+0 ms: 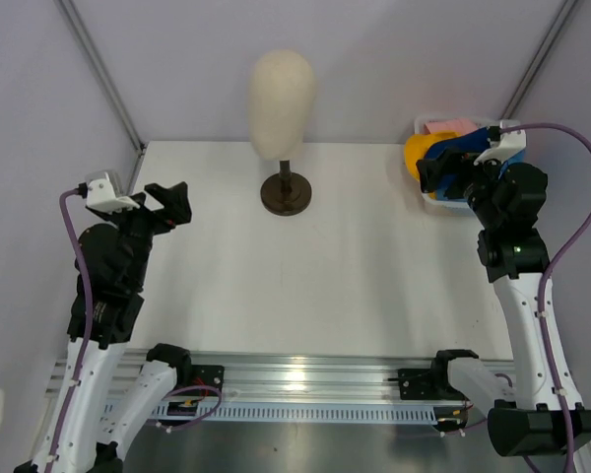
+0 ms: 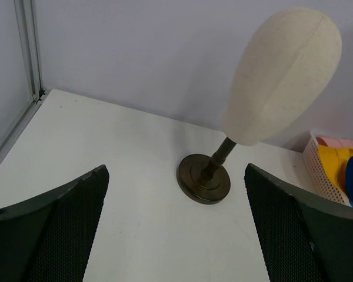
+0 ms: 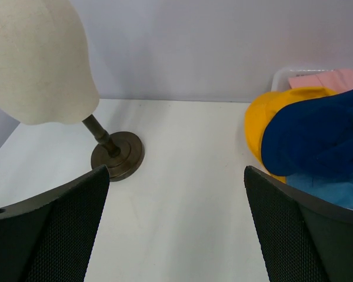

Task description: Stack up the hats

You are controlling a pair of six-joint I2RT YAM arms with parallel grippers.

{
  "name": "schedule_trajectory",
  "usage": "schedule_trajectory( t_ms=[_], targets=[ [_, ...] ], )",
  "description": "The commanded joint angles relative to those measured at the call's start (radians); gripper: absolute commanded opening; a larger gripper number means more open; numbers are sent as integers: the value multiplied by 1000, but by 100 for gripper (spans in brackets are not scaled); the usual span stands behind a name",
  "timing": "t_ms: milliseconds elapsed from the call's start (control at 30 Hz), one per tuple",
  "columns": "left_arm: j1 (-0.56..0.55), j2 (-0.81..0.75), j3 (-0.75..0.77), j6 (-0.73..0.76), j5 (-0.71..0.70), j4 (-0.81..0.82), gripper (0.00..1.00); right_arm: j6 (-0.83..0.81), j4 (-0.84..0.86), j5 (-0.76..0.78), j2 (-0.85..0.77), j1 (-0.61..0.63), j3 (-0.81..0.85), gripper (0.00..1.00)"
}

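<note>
The hats lie piled in a white mesh basket [image 1: 424,123] at the back right of the table. In the right wrist view a dark blue hat [image 3: 317,138] lies on top of a yellow-orange hat [image 3: 262,120], with a pink hat [image 3: 326,79] behind and a light blue hat [image 3: 335,188] below. In the top view the yellow-orange hat [image 1: 415,154] hangs over the basket's left side. My right gripper [image 1: 435,169] is open and empty, hovering over the basket's near left side. My left gripper [image 1: 180,204] is open and empty above the table's left side.
A cream mannequin head [image 1: 282,99] on a dark round base [image 1: 286,194] stands at the back middle of the white table [image 1: 325,276]. It also shows in the left wrist view [image 2: 282,76] and the right wrist view [image 3: 35,59]. Grey walls close in the back and sides.
</note>
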Motion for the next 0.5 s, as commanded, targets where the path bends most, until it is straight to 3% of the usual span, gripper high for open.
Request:
schedule_trajectory(
  t_ms=[0,133,300,367,467],
  targets=[
    [-2,2,-11,39,52,42,100,23,45,-40,11,1,20,99],
    [-2,2,-34,76,130,51,99,52,89,-77,29,6,-32,99],
    [-2,101,0,29,100,1,99,98,177,-77,62,33,-117,99],
    [-1,149,33,-77,21,-56,99,148,217,-62,88,47,-169,99],
    [22,217,-26,-266,70,-34,99,233,341,-87,128,58,-229,99]
  ],
)
